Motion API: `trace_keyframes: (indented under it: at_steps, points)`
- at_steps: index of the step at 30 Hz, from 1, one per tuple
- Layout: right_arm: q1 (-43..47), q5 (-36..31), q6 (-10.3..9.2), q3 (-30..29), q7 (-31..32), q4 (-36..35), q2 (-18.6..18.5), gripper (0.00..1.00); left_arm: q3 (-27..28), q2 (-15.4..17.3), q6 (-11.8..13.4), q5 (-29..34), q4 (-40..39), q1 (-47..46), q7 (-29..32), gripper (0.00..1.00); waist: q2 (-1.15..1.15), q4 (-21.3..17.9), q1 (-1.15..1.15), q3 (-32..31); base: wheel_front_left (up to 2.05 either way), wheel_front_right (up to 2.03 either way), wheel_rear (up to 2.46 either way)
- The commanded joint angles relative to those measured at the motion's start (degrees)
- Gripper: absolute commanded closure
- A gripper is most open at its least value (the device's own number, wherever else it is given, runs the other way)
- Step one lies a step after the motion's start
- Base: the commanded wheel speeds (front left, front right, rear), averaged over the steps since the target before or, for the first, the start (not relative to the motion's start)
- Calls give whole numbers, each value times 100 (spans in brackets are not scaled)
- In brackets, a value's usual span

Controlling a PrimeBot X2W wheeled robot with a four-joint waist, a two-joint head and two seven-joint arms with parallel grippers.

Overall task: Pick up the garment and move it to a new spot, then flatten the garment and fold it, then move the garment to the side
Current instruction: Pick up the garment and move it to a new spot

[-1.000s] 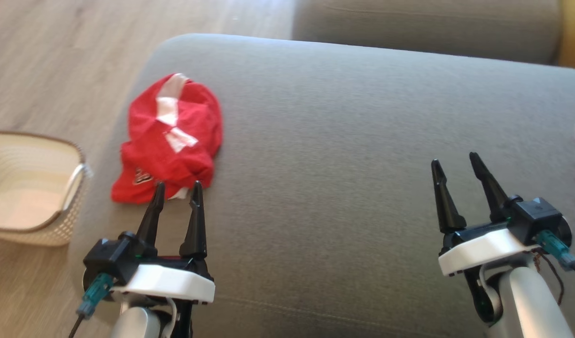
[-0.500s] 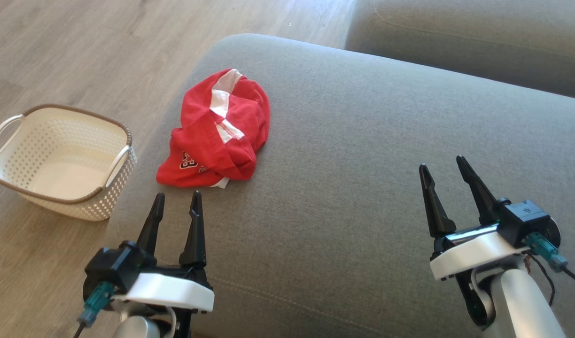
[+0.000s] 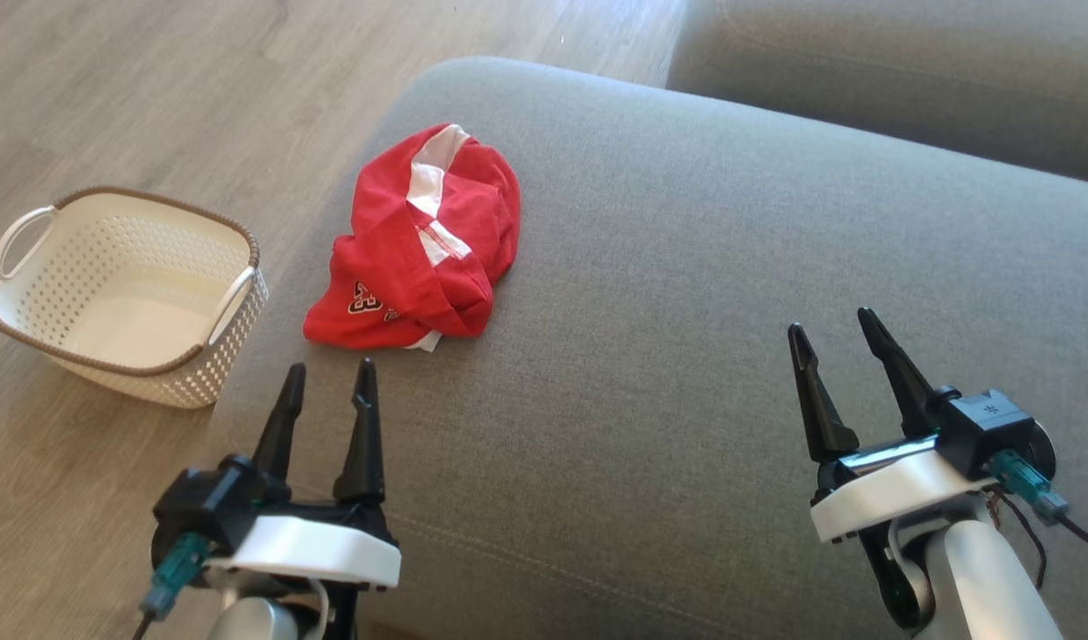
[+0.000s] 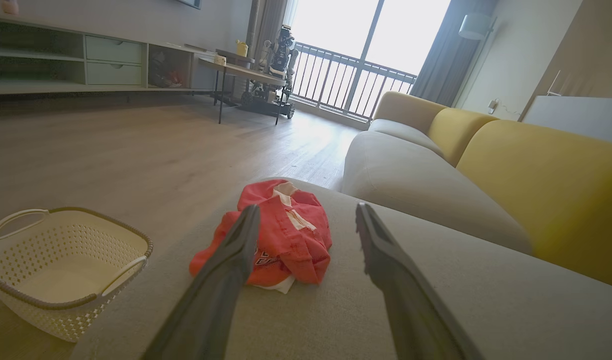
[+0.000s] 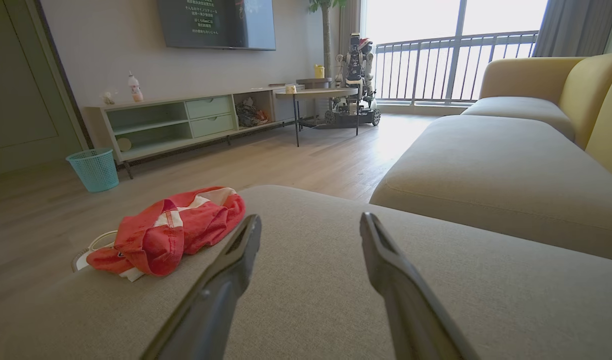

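Left gripper [image 3: 330, 366]: jaws spread wide, nothing between them. It hovers over the near left part of the grey sofa cushion [image 3: 686, 267], fingers pointing toward the far side.

Right gripper [image 3: 828, 320]: jaws also spread wide and empty. It hovers over the near right part of the same cushion, well apart from the left gripper.

Small red cloth [image 3: 420, 240]: crumpled in a heap on the far left part of the cushion, near its left edge. It shows a white stripe and a small dark print, partly folded under. It lies just beyond the left gripper's fingertips, not touching them. A white scrap pokes out at its near edge.

Shirt: the task's shirt is the red cloth on the far left part of the cushion.

White basket [image 3: 153, 387]: perforated, brown rim, two loop handles. It stands on the wooden floor [image 3: 153, 89], just beside the cushion's left side.

Second grey cushion [image 3: 864, 62]: lies at the far right, behind the first.
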Motion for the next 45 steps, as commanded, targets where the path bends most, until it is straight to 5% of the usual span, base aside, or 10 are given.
trace_keyframes:
  at_steps: [1,13,21,38,39,40,45]
  points:
    - [-152,-2,-2,138,-51,-206,13,0,252,4,44,-38,-211,-190,-29,0,0,-17,0,55,0,0,0]
    - [-573,-503,-2,101,325,-836,13,0,1070,4,-183,-126,139,-1125,-29,0,0,-341,0,1113,0,0,0]
    - [-785,-1027,-2,242,802,-1607,13,0,1231,452,-714,-183,2017,-2597,178,0,0,-548,0,1905,0,0,0]
    - [-890,-1276,-2,592,986,-2041,13,0,712,908,-935,-261,5027,-4779,695,0,0,-947,0,2469,0,0,0]
    - [-888,-1274,-2,604,977,-2032,13,0,677,913,-941,-296,5152,-4835,741,58,0,-972,0,2464,0,0,0]
    - [-886,-1272,-2,607,968,-2023,13,0,635,933,-945,-303,5222,-4891,694,100,0,-994,0,2457,0,0,0]
    - [-866,-1233,-2,572,900,-1956,13,0,590,1052,-946,-273,5338,-5074,143,100,0,-1057,0,2332,0,0,0]
